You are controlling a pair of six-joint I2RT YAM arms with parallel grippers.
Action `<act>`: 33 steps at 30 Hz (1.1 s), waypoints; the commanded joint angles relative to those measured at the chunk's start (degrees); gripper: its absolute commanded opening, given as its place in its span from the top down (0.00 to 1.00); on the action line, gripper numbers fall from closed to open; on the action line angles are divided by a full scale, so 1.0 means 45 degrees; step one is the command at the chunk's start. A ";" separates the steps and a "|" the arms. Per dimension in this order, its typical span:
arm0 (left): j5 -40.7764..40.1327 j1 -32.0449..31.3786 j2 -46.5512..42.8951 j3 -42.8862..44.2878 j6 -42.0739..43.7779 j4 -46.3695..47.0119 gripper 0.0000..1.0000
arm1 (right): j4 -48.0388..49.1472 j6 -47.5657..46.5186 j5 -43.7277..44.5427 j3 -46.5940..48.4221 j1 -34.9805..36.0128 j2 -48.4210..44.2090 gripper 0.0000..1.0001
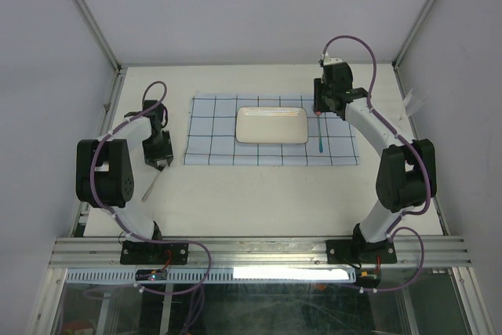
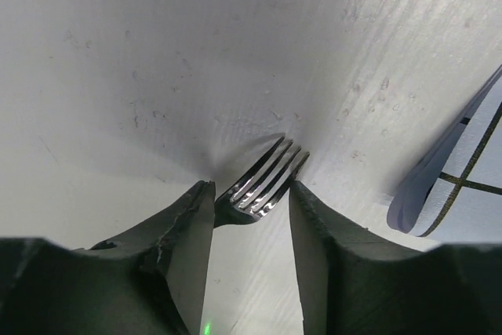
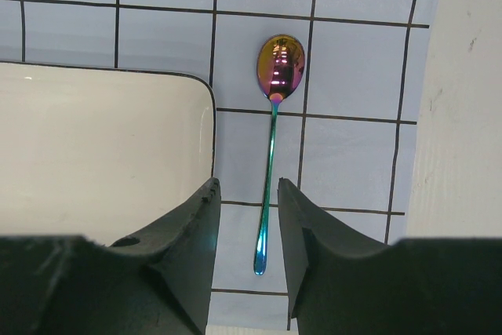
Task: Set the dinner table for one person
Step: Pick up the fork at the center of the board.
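While our right gripper [image 3: 247, 186] hangs open over the spoon [image 3: 280, 64], the left gripper [image 2: 249, 187] straddles the fork [image 2: 263, 182] on the dinner table [image 1: 259, 194], frame left; gripped or not, we can't tell. Next: lift it beside the plate [image 1: 271, 125].

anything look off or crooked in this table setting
The fork lies slanted on the bare table, off the left side of the cloth. The spoon lies straight on the cloth beside the plate. The cloth's left edge also looks slightly lifted.
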 commanded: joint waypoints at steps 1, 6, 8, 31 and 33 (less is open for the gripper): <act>0.0868 0.0143 0.0197 0.0222 0.0300 0.0076 0.60 | 0.0554 -0.0078 0.0198 0.0034 -0.0073 -0.0216 0.62; 0.0878 0.0144 0.0072 0.0205 0.0316 0.0056 0.67 | 0.0570 -0.0055 0.0199 0.0010 -0.0077 -0.0149 0.62; 0.0881 0.0143 0.0017 0.0236 0.0329 0.0008 0.70 | 0.0583 -0.0018 0.0156 -0.0005 -0.0070 -0.0129 0.62; 0.0444 0.0129 -0.1223 0.1118 0.0119 -0.0920 0.93 | 0.0520 0.0125 -0.0019 -0.0006 -0.0071 -0.0073 0.62; 0.0316 0.0123 -0.1494 0.1400 0.0065 -0.1103 0.92 | 0.0496 0.0134 -0.0004 0.0032 -0.0075 -0.0051 0.62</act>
